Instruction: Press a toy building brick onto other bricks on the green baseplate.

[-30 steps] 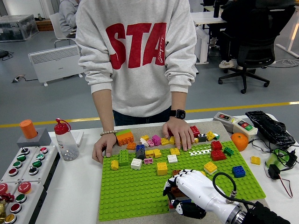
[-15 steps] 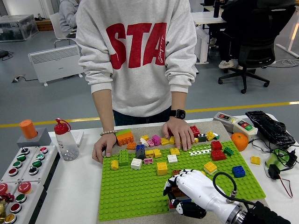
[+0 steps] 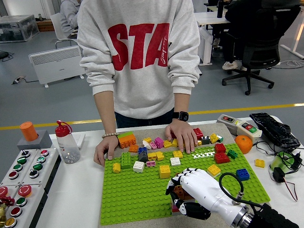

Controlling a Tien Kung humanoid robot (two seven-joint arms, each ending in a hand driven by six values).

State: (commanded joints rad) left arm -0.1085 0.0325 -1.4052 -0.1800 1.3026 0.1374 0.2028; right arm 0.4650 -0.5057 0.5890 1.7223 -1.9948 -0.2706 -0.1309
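Brick: brown, under the white robot hand, on the green baseplate near its front edge.
Robot hand: right, fingers curled over the brick, holding it.
Handling (judged): light, rigid, slick plastic; hold by side walls, press from above.
Containers: clear bottle, far left; holds small dark bits.
Person's hands: flat beyond the robot hand, steadying the plate.
Desk: white.

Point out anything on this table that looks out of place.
An orange fruit sits by the green studded baseplate, unrelated to brick building. Loose plastic bricks lie jumbled along the baseplate's far edge. Nothing looks spilled or damaged.
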